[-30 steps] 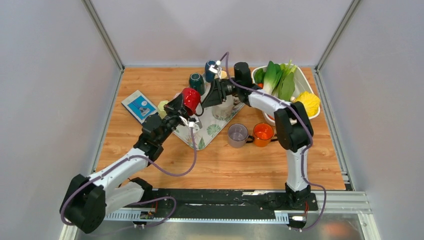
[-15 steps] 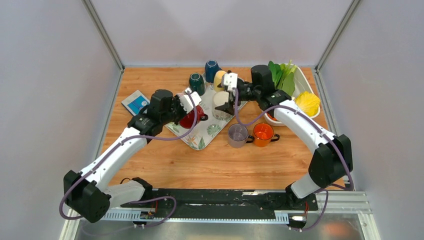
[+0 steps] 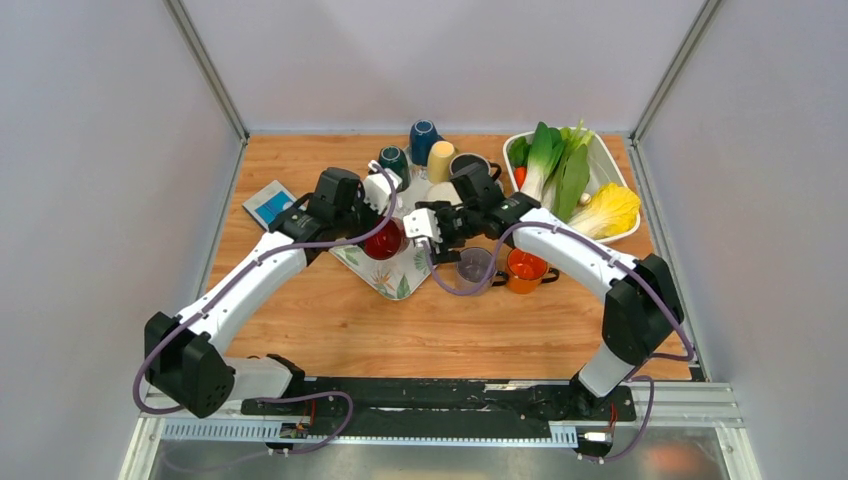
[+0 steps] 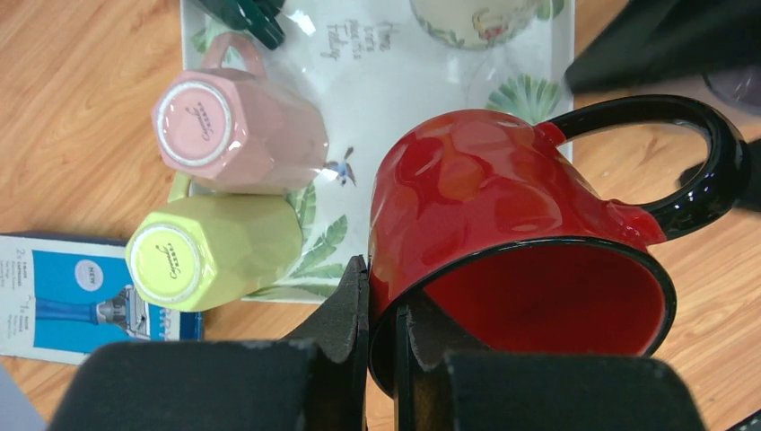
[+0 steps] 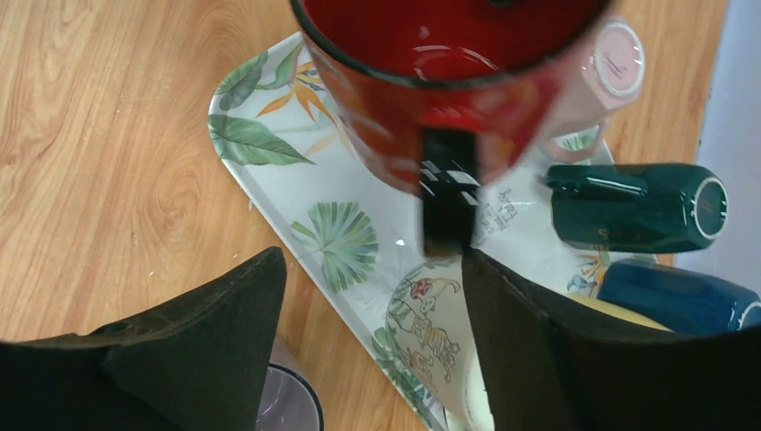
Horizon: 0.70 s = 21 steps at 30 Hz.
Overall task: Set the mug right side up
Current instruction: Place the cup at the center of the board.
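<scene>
The red mug [image 4: 485, 197] hangs tipped over the near end of the leaf-printed tray [image 5: 260, 135], left of the middle of the tabletop [image 3: 330, 320]. Its mouth is turned up and toward the near edge, and its black handle [image 5: 446, 193] points toward the right edge. Its base is clear of the tray. The left hand [image 4: 381, 310] is clenched on the mug's black rim, one finger inside the wall and one outside. The right hand [image 5: 370, 259] is released, its fingers spread wide just short of the handle and not touching it.

On the tray, toward the left edge, a pink mug [image 4: 238, 126] and a lime mug [image 4: 211, 251] stand mouth down, side by side. A blue packet [image 4: 54, 296] lies on the wood just left of them. Right of the tray, a purple cup [image 3: 475, 266] and an orange mug [image 3: 526, 265] stand upright, touching. A white basket [image 3: 510, 148] of greens sits in the far right corner.
</scene>
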### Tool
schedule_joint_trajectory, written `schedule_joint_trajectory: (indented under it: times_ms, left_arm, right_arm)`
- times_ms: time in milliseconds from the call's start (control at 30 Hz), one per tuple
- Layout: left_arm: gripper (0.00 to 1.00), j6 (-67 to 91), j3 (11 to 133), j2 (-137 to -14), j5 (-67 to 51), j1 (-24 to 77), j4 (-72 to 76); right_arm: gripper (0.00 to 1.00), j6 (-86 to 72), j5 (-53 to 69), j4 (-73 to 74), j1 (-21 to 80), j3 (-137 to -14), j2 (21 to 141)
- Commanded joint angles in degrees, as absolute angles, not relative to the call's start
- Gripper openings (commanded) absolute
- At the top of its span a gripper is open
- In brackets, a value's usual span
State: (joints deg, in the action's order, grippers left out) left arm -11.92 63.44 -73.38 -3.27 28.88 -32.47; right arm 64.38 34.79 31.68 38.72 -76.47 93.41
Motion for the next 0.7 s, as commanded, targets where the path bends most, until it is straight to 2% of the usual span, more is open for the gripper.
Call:
schedule_joint_trajectory:
  times_ms: [0,200,433,667]
  left_arm:
    - [0.00,-6.0,69.1,-74.6,-3.6,28.7,-31.6]
    - [0.00,-6.6,68.8,-74.2,-3.0,28.7,-31.5]
    - [0.00,-7.3,70.0,-74.5,-3.2,28.6,-32.5]
    - [0.00,-7.0,71.8,-75.1,-6.4,28.6,-32.7]
  right_arm:
    - [0.73,67.2,29.4,31.8,42.4,-80.9,96.4]
    - [0.68,64.3,25.7,28.8,44.0,-83.9,99.2]
    - [0.49,65.9,22.0,28.9,46.5,-85.1,100.8]
    - [0.18,68.3,19.7,28.5,47.2,-85.5,102.3]
